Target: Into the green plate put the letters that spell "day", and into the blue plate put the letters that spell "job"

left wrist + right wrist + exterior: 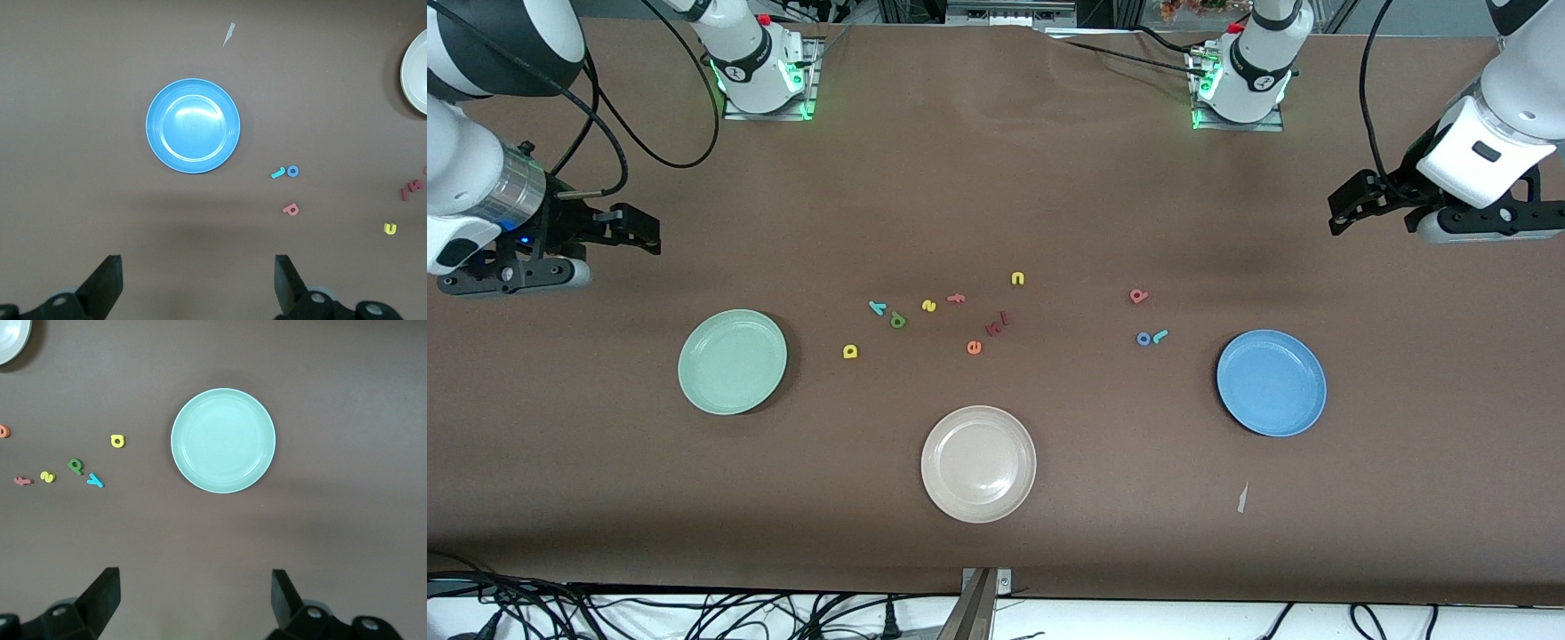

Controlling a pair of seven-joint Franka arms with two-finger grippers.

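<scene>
Right gripper [636,229] up at the right arm's end of the table, hanging over bare brown table [996,178], fingers [100,597] wide apart, nothing in them. Just waiting, by the look of it.

Green plate [732,361] sitting flat and empty, nearer the camera than that gripper. Next along, yellow d [850,352] just beside the plate, not touching. Teal y [877,308] and green a [897,321] a bit farther from the camera, right next to each other, maybe touching, can't tell. Then the strays: small yellow letter [928,306], orange f [956,298], orange e [974,348], dark red pair [998,325], yellow n [1017,279]. Beige plate [978,463] nearest the camera, mid-table, empty too.

Moving toward the left arm's end: red b [1138,296] on its own, then blue o [1143,339] and teal j [1160,336] nearer the camera, side by side, pretty much touching. Blue plate [1272,382] beside those, well clear of them, empty. Small pale scrap [1242,498] on the table nearer the camera than that plate.

Left gripper [1383,209] hanging over the table at the left arm's end, fingers [288,280] spread wide, holding nothing. Also waiting. No letters on any plate yet.
</scene>
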